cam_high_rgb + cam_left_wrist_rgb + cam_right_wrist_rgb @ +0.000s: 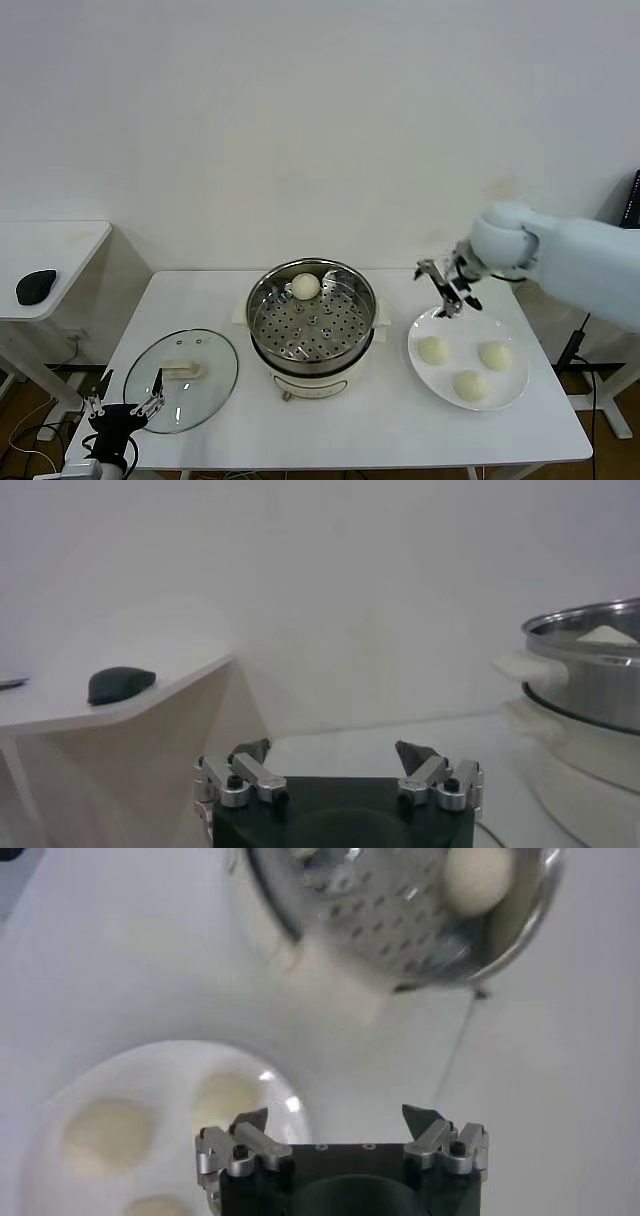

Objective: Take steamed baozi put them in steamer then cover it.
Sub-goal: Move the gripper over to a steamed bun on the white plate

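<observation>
Showing partial progress: one baozi [305, 286] lies in the steamer [312, 325]; three remain on the plate [468, 358] at right. Right gripper [449, 290], jaws spread and empty, hovers over the plate's far edge. Cover [181, 378] lies left, near the parked, spread left gripper [125, 393].

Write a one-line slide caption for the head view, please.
Right hand, open and empty, above the white plate of three round cream-white buns; one bun lies inside the steel steamer.
</observation>
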Controlling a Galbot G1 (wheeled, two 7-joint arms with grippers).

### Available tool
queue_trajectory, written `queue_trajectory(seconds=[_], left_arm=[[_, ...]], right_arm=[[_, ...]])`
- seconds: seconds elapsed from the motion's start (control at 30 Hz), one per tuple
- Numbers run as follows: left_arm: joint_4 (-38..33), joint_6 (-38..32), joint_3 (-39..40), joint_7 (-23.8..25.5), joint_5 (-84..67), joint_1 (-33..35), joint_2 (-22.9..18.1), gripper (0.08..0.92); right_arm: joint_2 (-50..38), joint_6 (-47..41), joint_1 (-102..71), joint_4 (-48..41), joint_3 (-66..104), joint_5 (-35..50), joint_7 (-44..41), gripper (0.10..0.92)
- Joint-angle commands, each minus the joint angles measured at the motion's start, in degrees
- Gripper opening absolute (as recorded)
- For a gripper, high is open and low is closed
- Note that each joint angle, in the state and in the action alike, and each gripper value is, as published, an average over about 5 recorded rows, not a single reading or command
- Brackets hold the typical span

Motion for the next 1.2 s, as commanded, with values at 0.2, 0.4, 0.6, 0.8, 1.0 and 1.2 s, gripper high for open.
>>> queue_trajectory(seconds=[0.2,0.4,0.6,0.8,1.0,1.2], left_arm=[[0.62,-0.02,-0.2,0.03,0.07,0.23,0.22,0.823],[0.76,0.04,-0.53,0.08,0.05,0.15,0.36,0.823],[1.18,0.04,-0.35,0.05,0.06,-0.12,0.36,0.823],[1.74,0.01,-0.49,0.04,0.04,-0.3,0.62,0.823],[1.95,-0.01,-0.52,0.05,0.06,-0.36,0.58,0.823],[2.13,-0.03,-0.51,0.03,0.12,-0.49,0.4,0.823]], right_arm=[[-0.37,-1.8,-17.99,-7.39,11.09,-3.68,0.79,0.823],[3.04,-1.6,-20.89,-11.77,12.29,-3.54,1.54,0.823],[5.59,-1.92,-23.58,-14.49,14.18,-3.5,2.37,0.823],[6.72,-2.51,-24.35,-15.45,14.47,-4.14,2.64,0.823],[7.67,-3.12,-25.47,-16.37,15.4,-4.7,2.71,0.804],[8.18,-3.21,-25.79,-17.38,16.28,-5.29,2.66,0.718]])
